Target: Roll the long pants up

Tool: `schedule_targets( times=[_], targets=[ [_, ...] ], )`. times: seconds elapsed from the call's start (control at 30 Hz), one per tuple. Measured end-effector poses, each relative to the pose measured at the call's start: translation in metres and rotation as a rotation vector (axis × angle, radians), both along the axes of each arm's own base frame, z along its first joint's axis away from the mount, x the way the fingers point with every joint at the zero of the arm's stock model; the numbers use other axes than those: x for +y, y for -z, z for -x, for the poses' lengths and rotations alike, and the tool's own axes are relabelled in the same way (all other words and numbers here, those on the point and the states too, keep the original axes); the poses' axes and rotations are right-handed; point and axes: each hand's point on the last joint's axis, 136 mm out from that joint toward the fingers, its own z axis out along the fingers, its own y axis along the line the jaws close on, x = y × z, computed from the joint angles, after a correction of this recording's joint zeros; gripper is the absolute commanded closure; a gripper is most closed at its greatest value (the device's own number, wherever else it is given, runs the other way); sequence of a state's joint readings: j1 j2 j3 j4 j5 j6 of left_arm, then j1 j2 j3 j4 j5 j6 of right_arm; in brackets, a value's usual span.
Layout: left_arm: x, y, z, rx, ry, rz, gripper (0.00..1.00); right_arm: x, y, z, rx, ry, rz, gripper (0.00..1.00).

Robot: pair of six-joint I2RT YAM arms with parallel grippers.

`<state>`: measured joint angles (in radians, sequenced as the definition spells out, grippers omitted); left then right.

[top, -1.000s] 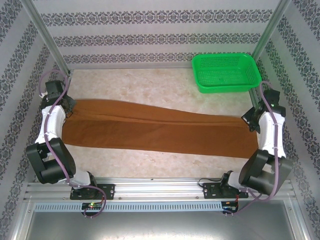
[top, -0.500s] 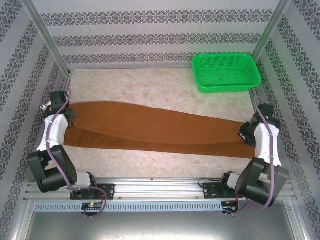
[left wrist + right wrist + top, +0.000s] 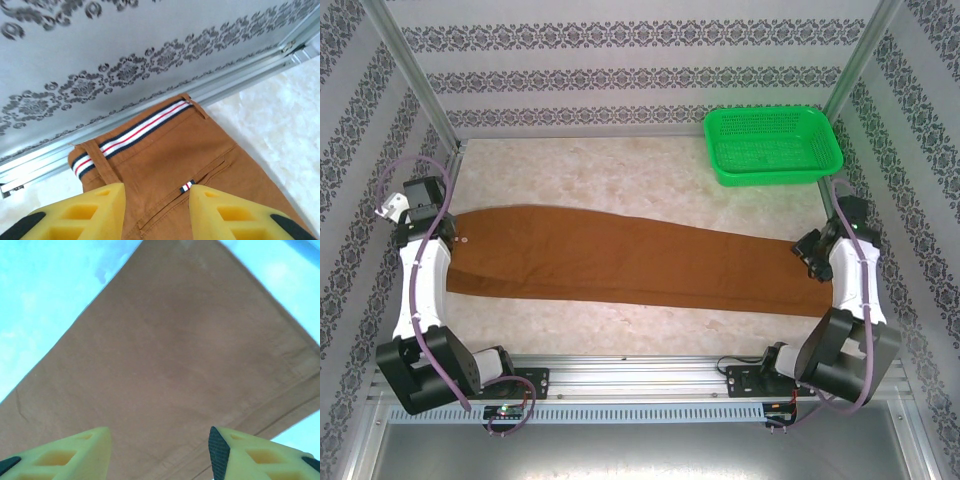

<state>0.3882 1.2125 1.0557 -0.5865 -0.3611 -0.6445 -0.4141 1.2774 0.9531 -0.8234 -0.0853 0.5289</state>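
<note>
Two bands of bare surface (image 3: 620, 170) run alongside the long pants (image 3: 620, 262). The far one is wide and reaches the back wall, with the green basket (image 3: 773, 145) in its far right corner. The near one is narrower and lies between the cloth and the metal rail (image 3: 640, 378) that carries the arm bases. At the two ends we see little room, because the pants stretch flat from the left edge almost to the right edge, slanting slightly nearer towards the right. The left arm rises from its base and reaches away along the left edge, its wrist turned inward over the waist end. The right arm does the same along the right edge, bending inward over the leg ends. The left gripper (image 3: 442, 228) hangs above the seat of the pants. In its wrist view the striped waistband (image 3: 135, 132) lies close to the wall frame (image 3: 240, 75), just beyond the left gripper (image 3: 157, 191). Its yellow fingers (image 3: 95, 210) stand apart and have hold of nothing. We cannot tell whether they touch the cloth. The right gripper (image 3: 808, 252) sits at the hem end. From its wrist we see the right gripper (image 3: 160, 434) spread wide and gripping nothing, with the brown cloth lying smooth beneath it.
</note>
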Motion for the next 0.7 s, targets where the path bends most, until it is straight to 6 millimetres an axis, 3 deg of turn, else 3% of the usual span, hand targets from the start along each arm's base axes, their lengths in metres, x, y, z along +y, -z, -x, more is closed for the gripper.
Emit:
schedule_targets(
  times=[0.07,0.13,0.17,0.23,0.33,0.43,0.7],
  targets=[
    [-0.003,-0.003,-0.001,-0.018,0.017,0.01,0.68,0.011,0.008,-0.008,0.014,-0.046,-0.011,0.45],
    [-0.013,-0.001,-0.013,-0.054,0.075,0.052,0.83,0.025,0.02,-0.016,0.046,-0.102,-0.028,0.5],
    [-0.019,0.004,-0.021,-0.071,0.113,0.078,0.99,0.031,0.028,-0.019,0.069,-0.127,-0.035,0.61],
    [-0.035,0.023,-0.035,-0.057,0.189,0.128,1.0,0.044,0.043,-0.024,0.108,-0.173,-0.051,0.98],
    [-0.066,0.069,-0.051,0.036,0.302,0.212,1.0,0.059,0.058,-0.03,0.139,-0.22,-0.074,1.0],
    [-0.085,0.115,-0.047,0.146,0.356,0.294,1.0,0.064,0.064,-0.033,0.143,-0.229,-0.083,1.0],
    [-0.091,0.157,-0.042,0.263,0.373,0.354,1.0,0.064,0.096,-0.031,0.245,-0.229,-0.114,1.0]
  ],
)
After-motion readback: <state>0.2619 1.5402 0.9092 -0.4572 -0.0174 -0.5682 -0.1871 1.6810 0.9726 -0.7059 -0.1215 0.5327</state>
